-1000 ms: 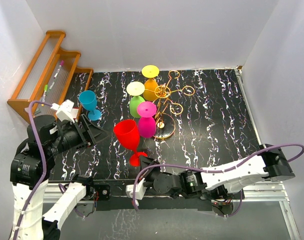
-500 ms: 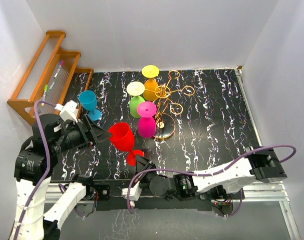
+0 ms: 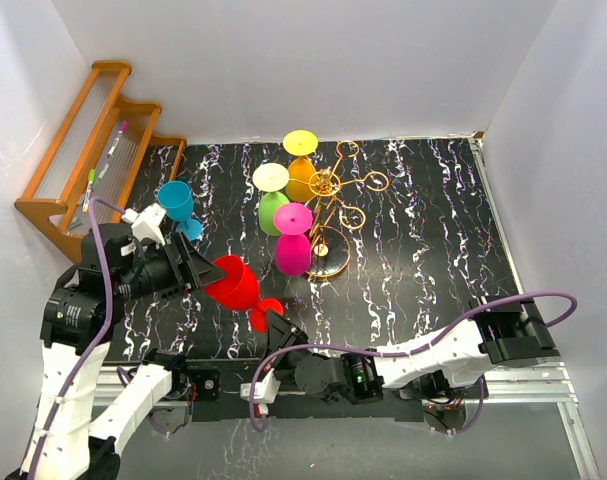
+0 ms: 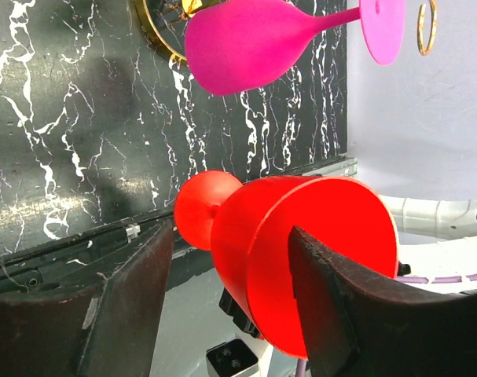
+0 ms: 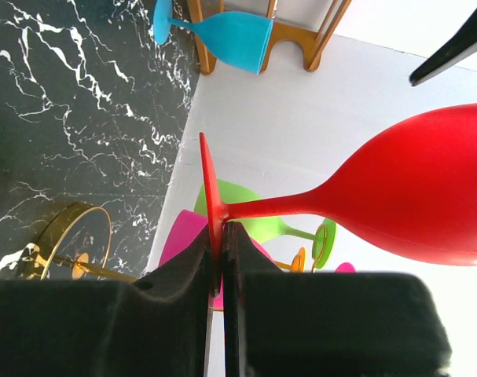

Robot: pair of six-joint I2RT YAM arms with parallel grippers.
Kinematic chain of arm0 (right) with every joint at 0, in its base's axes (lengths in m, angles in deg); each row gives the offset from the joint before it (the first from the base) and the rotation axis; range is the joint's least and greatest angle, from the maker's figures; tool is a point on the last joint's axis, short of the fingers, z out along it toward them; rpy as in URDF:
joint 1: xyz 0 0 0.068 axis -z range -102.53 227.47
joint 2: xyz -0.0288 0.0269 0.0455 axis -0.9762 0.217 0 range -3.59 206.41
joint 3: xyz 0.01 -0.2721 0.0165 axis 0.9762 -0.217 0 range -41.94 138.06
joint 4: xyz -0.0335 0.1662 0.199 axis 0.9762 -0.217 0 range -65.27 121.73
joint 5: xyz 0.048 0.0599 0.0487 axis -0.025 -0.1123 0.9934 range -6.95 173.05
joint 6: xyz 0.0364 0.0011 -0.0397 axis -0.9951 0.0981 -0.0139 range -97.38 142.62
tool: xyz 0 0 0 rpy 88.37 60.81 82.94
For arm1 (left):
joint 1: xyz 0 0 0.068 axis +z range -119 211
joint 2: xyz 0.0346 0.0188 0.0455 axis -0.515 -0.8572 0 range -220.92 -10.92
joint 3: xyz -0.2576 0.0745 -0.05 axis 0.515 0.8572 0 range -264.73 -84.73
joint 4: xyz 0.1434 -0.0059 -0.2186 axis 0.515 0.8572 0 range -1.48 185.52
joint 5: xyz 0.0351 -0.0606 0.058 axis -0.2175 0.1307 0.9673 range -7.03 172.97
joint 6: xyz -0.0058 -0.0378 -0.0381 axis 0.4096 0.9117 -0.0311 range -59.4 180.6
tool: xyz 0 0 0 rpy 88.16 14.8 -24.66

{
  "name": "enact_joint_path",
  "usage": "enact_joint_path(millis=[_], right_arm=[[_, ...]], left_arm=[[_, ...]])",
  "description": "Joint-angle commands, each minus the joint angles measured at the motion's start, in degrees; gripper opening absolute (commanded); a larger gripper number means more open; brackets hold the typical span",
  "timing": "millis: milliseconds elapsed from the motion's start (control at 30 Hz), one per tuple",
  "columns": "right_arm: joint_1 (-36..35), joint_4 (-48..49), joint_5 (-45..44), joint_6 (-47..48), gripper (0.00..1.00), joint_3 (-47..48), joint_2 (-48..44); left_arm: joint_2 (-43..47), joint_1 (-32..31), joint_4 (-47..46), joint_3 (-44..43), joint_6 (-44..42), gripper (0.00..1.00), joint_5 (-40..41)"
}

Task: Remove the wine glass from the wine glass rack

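A red wine glass (image 3: 233,284) is off the rack, tilted, high over the front left of the table. My right gripper (image 3: 274,326) is shut on its round foot (image 5: 210,187). My left gripper (image 3: 199,272) is open, with the bowl's rim (image 4: 301,251) between its fingers (image 4: 128,302), one finger outside and one across the mouth. The gold wire wine glass rack (image 3: 332,193) stands at the table's middle. A pink glass (image 3: 293,250), a green glass (image 3: 273,206) and an orange glass (image 3: 301,176) hang on it upside down.
A blue wine glass (image 3: 177,204) stands upright left of the rack, beside the stepped wooden shelf (image 3: 93,140) at the back left. The rack's gold ring base (image 5: 65,236) lies close to the red glass. White walls enclose the black marbled table (image 3: 423,230).
My right arm has carried the red glass leftward and tilted its bowl toward my left gripper. My left gripper has moved down a little, and its fingers now straddle the bowl's rim.
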Motion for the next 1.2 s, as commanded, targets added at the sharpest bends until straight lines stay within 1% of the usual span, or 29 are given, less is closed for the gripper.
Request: enact_joint_path(millis=[0, 33, 200, 233, 300, 333, 400, 500, 533, 600, 700, 733, 767, 900, 933, 1067, 1167], right_arm=[[-12.7, 6.9, -1.5, 2.7, 0.08, 0.8, 0.0], [-12.7, 7.2, -1.5, 3.0, 0.08, 0.8, 0.0], [-12.7, 7.9, -1.6, 3.8, 0.08, 0.7, 0.0], [-12.7, 7.9, -1.9, 3.6, 0.08, 0.6, -0.1], [-12.6, 7.9, -2.9, 3.1, 0.13, 0.3, -0.2], [-12.7, 8.0, -3.7, 2.5, 0.19, 0.2, -0.2], [-12.7, 7.9, -6.4, 0.8, 0.37, -0.1, -0.2], [-12.9, 7.9, -9.4, -1.2, 0.59, -1.5, -0.9], [-13.2, 7.9, -10.1, -1.6, 0.62, -2.1, -1.5], [-13.9, 6.6, -11.3, -3.3, 0.62, -3.2, -2.8], [-15.2, 0.9, -13.6, -8.9, 0.63, -2.7, -4.1], [-15.6, -2.9, -14.4, -12.3, 0.63, -2.2, -4.4], [-16.0, -4.5, -15.2, -13.9, 0.63, -1.8, -4.5], [-17.1, -14.1, -18.2, -22.4, 0.63, -0.7, -5.1], [-17.3, -15.8, -18.7, -24.7, 0.63, -0.6, -5.3], [-18.0, -21.7, -21.1, -31.7, 0.62, 1.3, -6.0], [-18.7, -30.9, -22.8, -41.2, 0.62, 5.7, -6.0]], left_arm=[[-0.9, -0.1, 0.9, 0.5, -2.2, 0.56, -0.9], [-0.9, -0.2, 0.8, 0.8, -2.4, 0.53, -1.2], [-0.9, -0.1, 0.0, 2.3, -2.9, 0.27, -2.3], [-0.9, -0.2, -0.1, 2.3, -2.9, 0.20, -2.1], [-1.1, -0.2, 0.0, 1.8, -2.9, 0.04, -1.1], [-1.3, -0.1, 0.2, 1.3, -3.0, 0.00, -0.3], [-2.0, -0.1, 0.7, -0.2, -3.3, 0.00, 1.6], [-3.3, -0.2, 1.0, -2.7, -3.7, 0.00, 5.1], [-3.7, -0.2, 0.7, -3.3, -3.6, 0.00, 6.1], [-3.9, -0.2, -1.3, -3.8, -2.7, 0.00, 7.5], [-4.2, -0.1, -3.5, -4.6, -1.9, 0.00, 11.4], [-4.6, -0.2, -3.9, -5.0, -2.2, 0.00, 14.3], [-5.1, -0.1, -3.8, -5.5, -2.6, 0.00, 16.5], [-9.4, -0.1, -2.5, -6.9, -5.5, 0.00, 30.4], [-10.4, -0.2, -3.1, -6.6, -6.2, 0.00, 32.8], [-14.0, -0.1, -8.3, -4.7, -8.0, 0.00, 39.1], [-18.0, -0.1, -13.5, -3.9, -9.2, 0.00, 43.0]])
